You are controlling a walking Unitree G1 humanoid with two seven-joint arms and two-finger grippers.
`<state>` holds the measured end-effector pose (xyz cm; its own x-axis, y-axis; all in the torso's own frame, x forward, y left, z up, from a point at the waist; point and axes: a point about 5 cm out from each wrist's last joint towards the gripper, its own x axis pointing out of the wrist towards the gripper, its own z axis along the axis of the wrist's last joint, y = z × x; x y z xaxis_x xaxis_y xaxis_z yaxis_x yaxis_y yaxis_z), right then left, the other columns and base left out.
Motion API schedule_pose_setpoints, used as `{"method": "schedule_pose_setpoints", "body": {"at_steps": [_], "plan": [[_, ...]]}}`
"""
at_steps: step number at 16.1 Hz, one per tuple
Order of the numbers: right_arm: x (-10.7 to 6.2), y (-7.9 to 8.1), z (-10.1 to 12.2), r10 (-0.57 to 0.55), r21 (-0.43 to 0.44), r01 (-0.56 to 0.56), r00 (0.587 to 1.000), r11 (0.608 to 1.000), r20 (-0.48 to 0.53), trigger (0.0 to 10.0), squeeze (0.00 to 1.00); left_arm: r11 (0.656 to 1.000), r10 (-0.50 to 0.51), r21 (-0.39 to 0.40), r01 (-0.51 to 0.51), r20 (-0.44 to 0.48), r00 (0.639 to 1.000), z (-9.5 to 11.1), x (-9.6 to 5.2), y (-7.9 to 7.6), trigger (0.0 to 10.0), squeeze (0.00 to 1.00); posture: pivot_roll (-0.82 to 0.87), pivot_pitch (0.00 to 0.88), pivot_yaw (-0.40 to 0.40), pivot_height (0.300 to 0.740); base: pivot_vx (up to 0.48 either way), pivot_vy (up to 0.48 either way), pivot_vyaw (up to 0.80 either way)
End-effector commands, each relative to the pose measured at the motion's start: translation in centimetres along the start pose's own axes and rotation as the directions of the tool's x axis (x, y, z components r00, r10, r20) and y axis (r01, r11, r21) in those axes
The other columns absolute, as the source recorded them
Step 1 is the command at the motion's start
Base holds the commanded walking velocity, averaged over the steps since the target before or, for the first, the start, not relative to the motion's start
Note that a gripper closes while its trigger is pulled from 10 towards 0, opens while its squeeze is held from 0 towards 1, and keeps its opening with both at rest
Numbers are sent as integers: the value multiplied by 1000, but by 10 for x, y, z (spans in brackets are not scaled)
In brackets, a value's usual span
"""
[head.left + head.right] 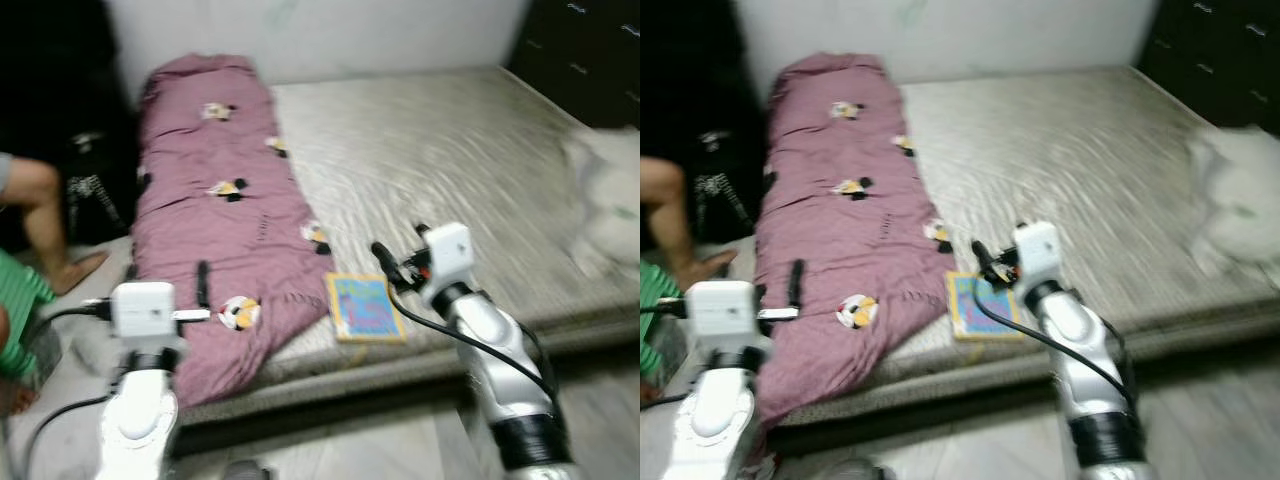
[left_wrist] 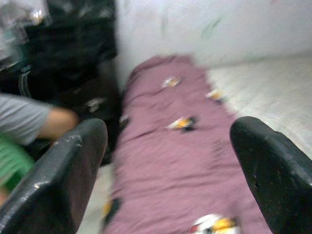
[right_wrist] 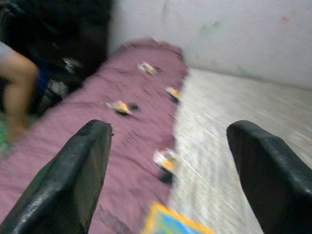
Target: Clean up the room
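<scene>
Looked down from the head at a big bed with a purple blanket lying long down its left side. Spotted a bright little book flat on the bed near the front edge, touching the blanket's side. Found the right gripper up over the bed, just beside the book and a bit past it. Found a person's leg far to the left and a white soft heap on the right side of the bed. Looked much the same from the other eye, only blurry. Peeked along the left gripper: fingers spread wide with nothing between them, over the purple blanket. Peeked along the right gripper: fingers spread wide too, holding nothing, with the book's yellow corner just below. Seemed to be the reaching step, with tidying hardly begun. Probably calls next for bringing the right claw down, sliding one finger under the book's thin edge, and pinching gently so as not to catch the blanket.
</scene>
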<state>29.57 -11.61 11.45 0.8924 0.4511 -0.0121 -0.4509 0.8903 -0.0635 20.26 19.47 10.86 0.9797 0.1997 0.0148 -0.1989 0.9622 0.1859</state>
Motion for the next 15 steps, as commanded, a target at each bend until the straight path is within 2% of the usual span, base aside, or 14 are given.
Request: {"method": "schedule_pose_setpoints", "body": {"at_steps": [1, 4, 15], "plan": [[-5, -8, 0, -18, -25, 18, 1000, 1000, -6, 10000, 0, 1000, -24, -19, 24, 21, 999, 5, 2, -7, 10000, 0, -15, 0, -39, 740, 322, 0, 0], [-5, -6, 0, -10, -27, 10, 1000, 1000, -6, 10000, 0, 1000, 2, -9, -2, 7, 1000, 3, 3, -7, 10000, 0, -12, 0, -39, 740, 95, 0, 0], [-5, -6, -1, -2, -42, 1, 1000, 999, -7, 10000, 0, 1000, -2, 3, 2, 12, 1000, 4, 2, -10, 10000, 0, -5, 0, -51, 740, 0, 0, 800]]}}
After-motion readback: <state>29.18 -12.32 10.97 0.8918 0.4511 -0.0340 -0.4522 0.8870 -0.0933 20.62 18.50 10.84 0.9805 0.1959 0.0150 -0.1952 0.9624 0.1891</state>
